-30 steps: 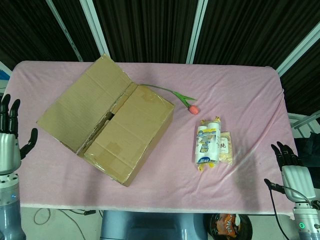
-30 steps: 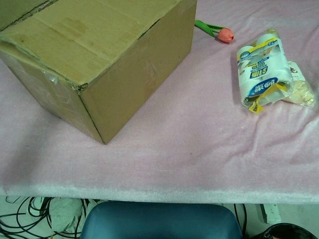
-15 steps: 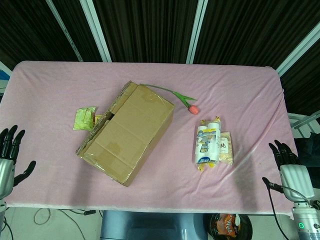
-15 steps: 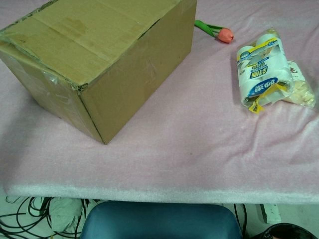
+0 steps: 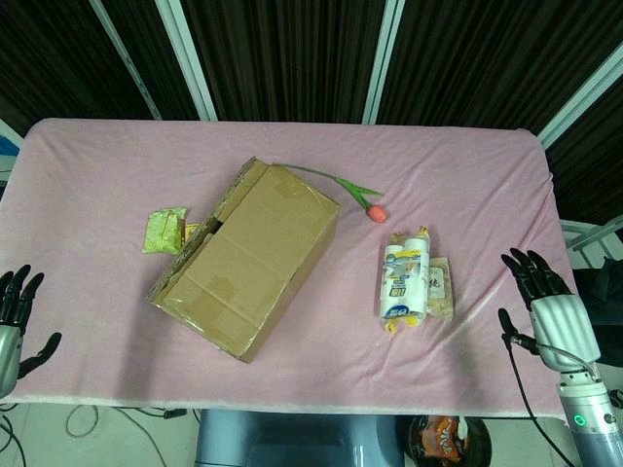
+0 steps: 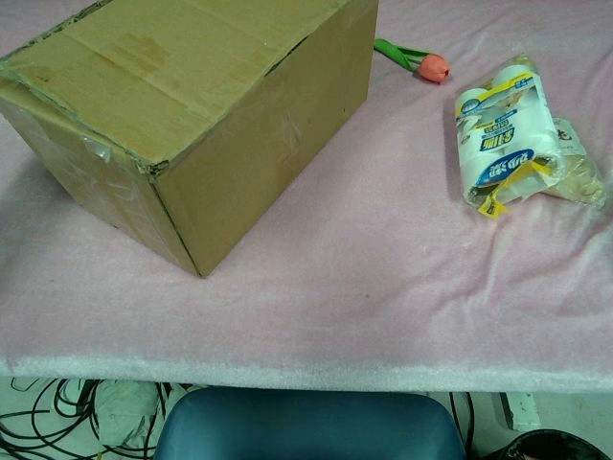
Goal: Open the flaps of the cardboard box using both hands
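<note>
Sitting skewed near the middle of the pink-covered table (image 5: 467, 185): the cardboard box (image 5: 255, 261), top flaps down and lying flat, a narrow dark gap along the seam at its left edge. Just left of the box, touching or nearly so, a small green packet (image 5: 164, 230). Behind the box, a tulip (image 5: 376, 211) with its green stem reaching the box's far corner, pink bloom pointing right. Right of the box and apart from it, a pack of tissue rolls (image 5: 404, 281) resting partly on a flat yellowish packet (image 5: 439, 289).

At the table's front left corner, the left hand (image 5: 14, 321): fingers spread and upright, grasping nothing, well apart from the box. At the front right edge, the right hand (image 5: 545, 302): fingers apart, likewise empty, near the tissue pack but not touching.
</note>
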Controlling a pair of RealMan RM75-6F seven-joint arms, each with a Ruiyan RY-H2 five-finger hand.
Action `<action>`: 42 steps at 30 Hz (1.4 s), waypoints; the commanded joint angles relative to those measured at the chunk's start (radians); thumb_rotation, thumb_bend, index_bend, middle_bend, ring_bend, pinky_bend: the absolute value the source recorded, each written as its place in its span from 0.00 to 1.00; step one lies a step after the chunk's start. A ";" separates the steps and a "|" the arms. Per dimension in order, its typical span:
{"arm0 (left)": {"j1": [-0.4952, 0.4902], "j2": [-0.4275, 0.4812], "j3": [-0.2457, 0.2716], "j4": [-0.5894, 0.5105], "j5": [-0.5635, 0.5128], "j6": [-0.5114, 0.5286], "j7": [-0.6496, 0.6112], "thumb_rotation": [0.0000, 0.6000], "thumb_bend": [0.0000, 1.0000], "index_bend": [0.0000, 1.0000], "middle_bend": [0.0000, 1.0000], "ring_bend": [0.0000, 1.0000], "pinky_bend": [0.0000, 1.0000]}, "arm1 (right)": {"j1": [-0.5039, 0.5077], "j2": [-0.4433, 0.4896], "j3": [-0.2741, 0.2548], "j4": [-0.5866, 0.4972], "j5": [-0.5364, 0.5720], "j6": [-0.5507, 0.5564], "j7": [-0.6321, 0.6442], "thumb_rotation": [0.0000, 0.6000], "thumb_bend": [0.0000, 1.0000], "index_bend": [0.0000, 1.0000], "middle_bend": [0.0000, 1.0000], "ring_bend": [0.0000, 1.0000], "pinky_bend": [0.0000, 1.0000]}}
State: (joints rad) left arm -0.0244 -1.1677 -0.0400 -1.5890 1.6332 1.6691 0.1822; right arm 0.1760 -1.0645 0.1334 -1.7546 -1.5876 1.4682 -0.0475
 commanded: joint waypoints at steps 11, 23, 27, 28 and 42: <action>-0.003 0.003 -0.016 0.008 -0.006 0.012 -0.044 1.00 0.21 0.00 0.00 0.00 0.00 | 0.428 0.069 0.254 -0.228 0.158 -0.437 -0.163 1.00 0.90 0.30 0.23 0.15 0.26; -0.011 0.012 -0.032 0.006 -0.043 -0.008 -0.090 1.00 0.21 0.00 0.00 0.00 0.00 | 0.828 -0.160 0.364 -0.088 0.544 -0.687 -0.334 1.00 1.00 0.36 0.33 0.16 0.26; -0.014 0.014 -0.035 0.007 -0.049 -0.013 -0.099 1.00 0.21 0.00 0.00 0.00 0.00 | 0.925 -0.220 0.364 -0.043 0.617 -0.721 -0.367 1.00 1.00 0.37 0.34 0.16 0.26; -0.014 0.014 -0.036 0.008 -0.050 -0.014 -0.100 1.00 0.21 0.00 0.00 0.00 0.00 | 0.945 -0.233 0.362 -0.034 0.631 -0.727 -0.375 1.00 1.00 0.37 0.34 0.16 0.26; -0.022 0.022 -0.039 0.004 -0.082 -0.047 -0.142 1.00 0.21 0.00 0.00 0.00 0.00 | 1.192 -0.466 0.296 0.181 0.815 -0.752 -0.453 1.00 1.00 0.41 0.34 0.16 0.26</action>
State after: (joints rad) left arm -0.0455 -1.1460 -0.0789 -1.5852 1.5515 1.6222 0.0404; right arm 1.3474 -1.5007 0.4445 -1.6038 -0.7946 0.7144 -0.4896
